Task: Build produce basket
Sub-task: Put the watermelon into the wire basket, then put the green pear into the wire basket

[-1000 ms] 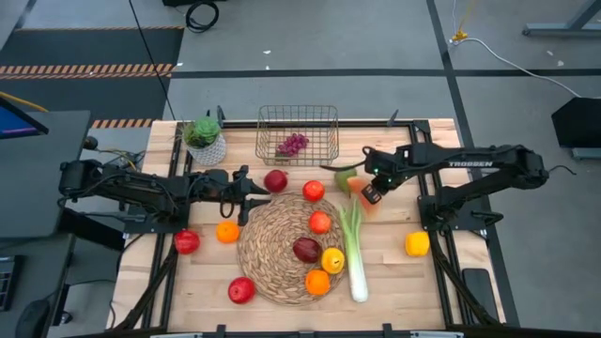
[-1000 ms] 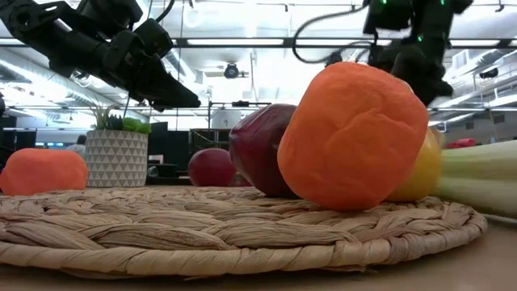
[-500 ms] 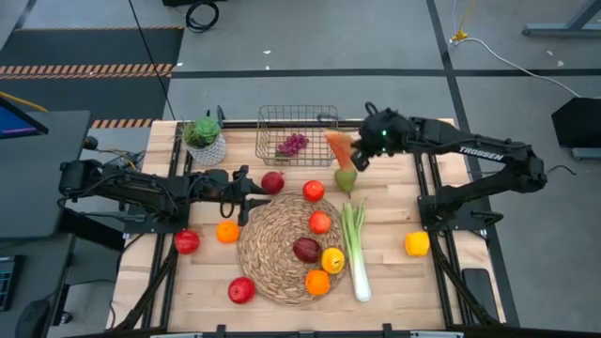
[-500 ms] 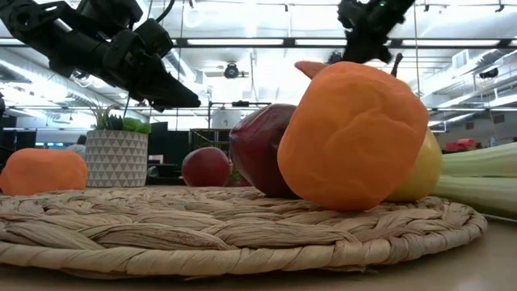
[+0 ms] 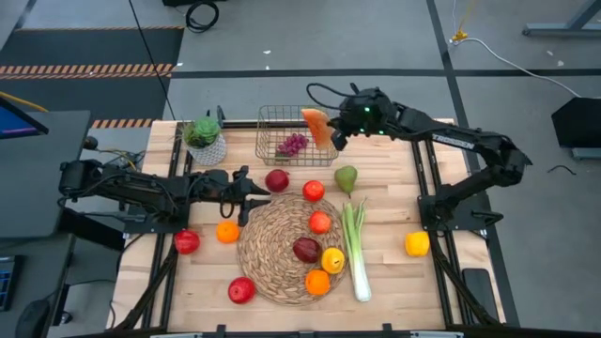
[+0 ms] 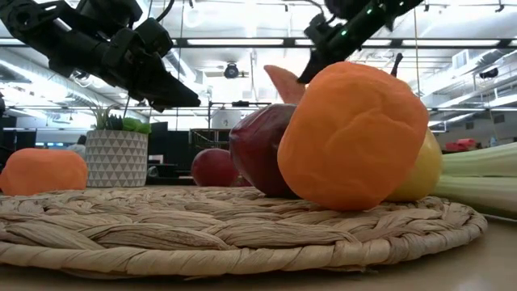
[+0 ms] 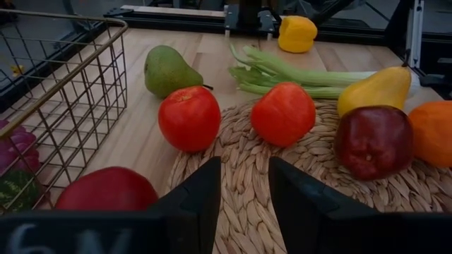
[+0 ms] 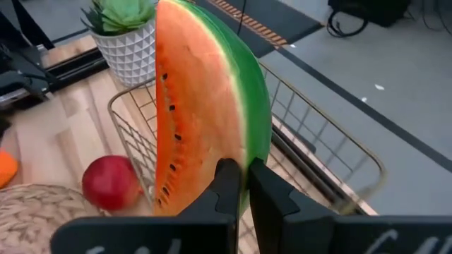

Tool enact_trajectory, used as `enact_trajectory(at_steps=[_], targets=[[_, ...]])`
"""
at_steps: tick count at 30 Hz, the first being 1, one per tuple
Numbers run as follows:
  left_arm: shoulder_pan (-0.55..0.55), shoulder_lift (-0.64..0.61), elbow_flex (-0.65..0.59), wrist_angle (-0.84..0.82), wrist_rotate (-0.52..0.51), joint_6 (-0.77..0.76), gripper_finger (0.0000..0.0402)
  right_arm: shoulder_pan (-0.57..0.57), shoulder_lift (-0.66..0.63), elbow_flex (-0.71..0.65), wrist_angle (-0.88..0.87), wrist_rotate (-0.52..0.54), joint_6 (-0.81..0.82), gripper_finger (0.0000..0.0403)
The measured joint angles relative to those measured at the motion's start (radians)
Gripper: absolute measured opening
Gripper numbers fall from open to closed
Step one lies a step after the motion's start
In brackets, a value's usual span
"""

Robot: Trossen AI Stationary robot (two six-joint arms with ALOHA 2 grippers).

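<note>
The wire basket stands at the table's far edge with purple grapes inside. My right gripper is shut on a watermelon slice above the basket's right side; it also shows in the low view. My left gripper is open and empty, hovering by the red apple at the woven mat's far left rim. On the mat lie an apple, tomatoes, an orange and a yellow pear. A green pear and the leek lie on the table to the mat's right. My right gripper pinches the watermelon slice between its two fingers, at the slice's edge near the green rind. One finger is on the red flesh face, the other on the opposite side. The slice is lifted clear and stands on edge above the basket's rim.
A white pot with a green plant stands left of the basket. An orange and two red apples lie left of and near the mat. A yellow fruit lies at the right.
My right gripper has risen and carried the watermelon slice from above the leek's top toward the table's far edge and left, to above the basket's right side. The green pear has come into view where the gripper was.
</note>
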Motion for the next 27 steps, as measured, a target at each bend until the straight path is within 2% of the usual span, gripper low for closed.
enact_trajectory(at_steps=[9,14,20,27], targets=[[0.0,0.0,0.0,-0.002,-0.001,0.0,0.0125,-0.026,0.088,0.0,0.112,0.002,-0.065,0.0045],[0.0,0.0,0.0,-0.001,-0.053,0.0,0.0125,-0.038,0.106,0.0,0.127,0.007,-0.102,0.0068],[0.0,0.002,0.0,0.002,-0.06,0.0,0.0126,-0.038,0.112,0.0,0.113,0.007,-0.145,0.0129],[-0.001,0.003,0.0,-0.003,-0.06,-0.032,0.0126,0.001,0.044,-0.001,-0.005,0.008,-0.148,0.0209]])
